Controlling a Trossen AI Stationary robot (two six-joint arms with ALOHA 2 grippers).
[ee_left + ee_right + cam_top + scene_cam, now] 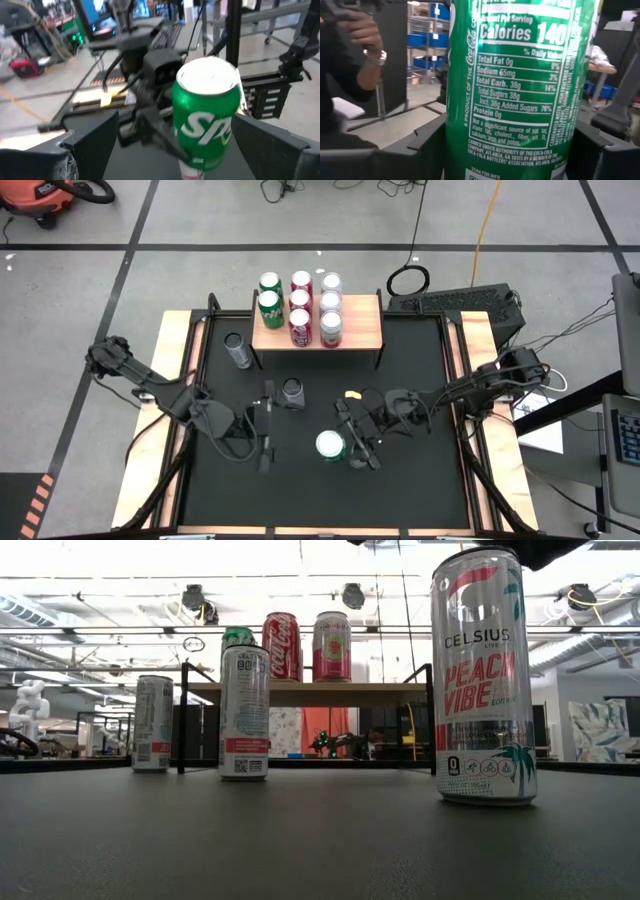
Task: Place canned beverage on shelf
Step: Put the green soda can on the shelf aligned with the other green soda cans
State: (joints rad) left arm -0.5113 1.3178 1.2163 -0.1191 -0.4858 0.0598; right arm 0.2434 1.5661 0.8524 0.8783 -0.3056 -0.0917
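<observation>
A green Sprite can (330,445) stands upright between the fingers of my right gripper (348,446), over the mat's near middle. It fills the right wrist view (512,90). To its right, under my right gripper, stands a white Celsius can (483,680) on the black mat; a bit of it shows below the Sprite can (192,173). My left gripper (266,442) is open to the can's left and points at it without touching it. The shelf (355,330), wood-topped on black legs, stands at the mat's far edge with several cans on its left part. My right gripper pinches the Sprite can's side wall (454,125) between its two fingers, one on each side. The fingers come about level from the table's right. The can is upright, to the left of the Celsius can.
Two more cans stand on the mat, one by the shelf's left leg (238,350) and one nearer the middle (293,390). A small yellow scrap (352,394) is stuck to my right gripper. The shelf's right part is bare wood. A person's hand with a wristwatch (370,42) shows beyond the table.
</observation>
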